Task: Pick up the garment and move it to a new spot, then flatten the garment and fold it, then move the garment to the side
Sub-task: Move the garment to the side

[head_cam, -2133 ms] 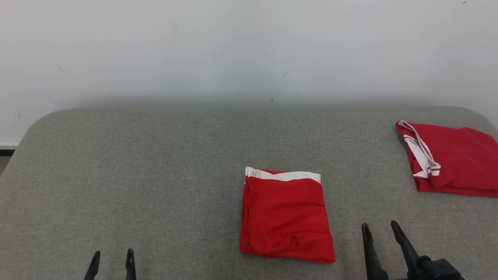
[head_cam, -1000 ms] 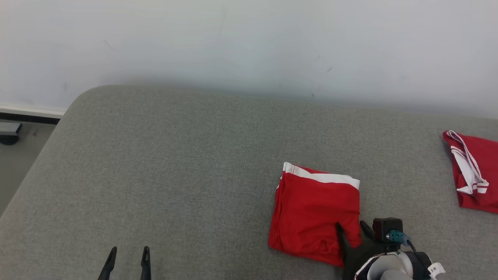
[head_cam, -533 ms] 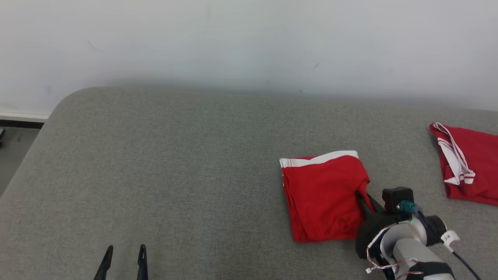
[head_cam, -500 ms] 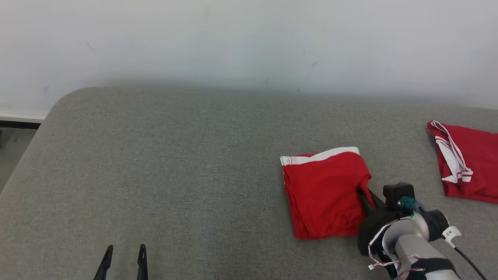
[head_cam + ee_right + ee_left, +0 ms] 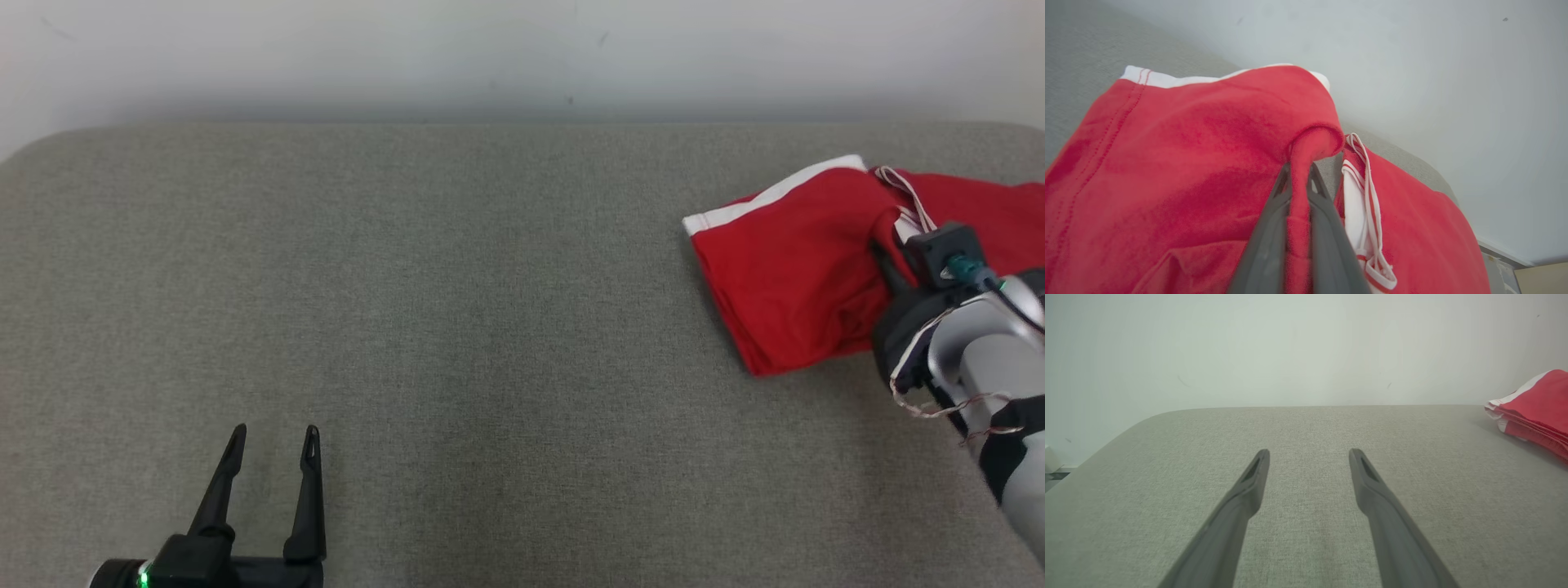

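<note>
The garment (image 5: 784, 261) is a folded red piece with a white band along its far edge, lying at the right of the grey padded table (image 5: 408, 286). My right gripper (image 5: 882, 255) is shut on a pinched fold at its right edge, which bunches between the fingers (image 5: 1299, 171) in the right wrist view, with the garment (image 5: 1188, 155) spreading to their left. My left gripper (image 5: 274, 430) stands open and empty near the front left, well apart from the cloth. In the left wrist view its jaws (image 5: 1309, 454) are wide apart and the garment (image 5: 1539, 400) shows at the far right.
A second red garment (image 5: 980, 192) with white trim lies at the far right, touching the held one; its trim (image 5: 1367, 228) shows just right of my right fingers. A pale wall runs behind the table. Bare grey surface spans the left and middle.
My right gripper has shut on the garment's right edge and dragged it rightward up against the second red garment. The head view has also shifted. The left gripper stays open.
</note>
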Robot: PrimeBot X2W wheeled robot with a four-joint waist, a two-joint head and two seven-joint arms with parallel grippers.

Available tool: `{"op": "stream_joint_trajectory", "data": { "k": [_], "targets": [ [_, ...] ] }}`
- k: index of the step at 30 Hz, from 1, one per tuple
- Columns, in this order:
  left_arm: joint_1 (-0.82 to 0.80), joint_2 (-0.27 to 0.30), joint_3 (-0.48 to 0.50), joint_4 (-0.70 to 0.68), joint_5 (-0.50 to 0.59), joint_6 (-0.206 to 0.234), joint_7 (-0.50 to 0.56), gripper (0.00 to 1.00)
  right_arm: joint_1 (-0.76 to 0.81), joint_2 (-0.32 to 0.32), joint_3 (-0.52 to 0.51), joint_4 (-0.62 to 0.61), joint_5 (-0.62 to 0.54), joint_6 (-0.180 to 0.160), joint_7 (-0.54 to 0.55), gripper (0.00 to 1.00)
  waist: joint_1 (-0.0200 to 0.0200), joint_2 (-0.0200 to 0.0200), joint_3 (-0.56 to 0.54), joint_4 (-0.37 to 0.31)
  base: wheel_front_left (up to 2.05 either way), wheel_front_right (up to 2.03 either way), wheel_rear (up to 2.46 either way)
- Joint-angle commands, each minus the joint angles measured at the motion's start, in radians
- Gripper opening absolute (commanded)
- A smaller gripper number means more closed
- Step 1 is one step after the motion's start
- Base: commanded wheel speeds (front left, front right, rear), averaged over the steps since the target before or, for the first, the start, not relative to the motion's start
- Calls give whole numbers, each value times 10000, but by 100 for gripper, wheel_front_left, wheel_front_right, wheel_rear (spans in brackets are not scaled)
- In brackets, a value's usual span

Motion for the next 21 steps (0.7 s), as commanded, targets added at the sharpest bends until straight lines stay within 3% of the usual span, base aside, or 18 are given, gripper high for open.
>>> {"op": "stream_joint_trajectory", "data": {
  "k": [1, 21],
  "targets": [
    [-148, 11, 25, -91, 56, -8, -33, 100, -265, -123, 126, -76, 49, -20, 25, 0, -2, -1, 625, -311, 0, 0, 0],
    [-896, 393, -191, -1459, 254, -95, -33, 100, -2339, -3297, 2594, -1344, 1927, -20, 658, 0, -2, -1, 2262, -956, 0, 0, 0]
  ]
}}
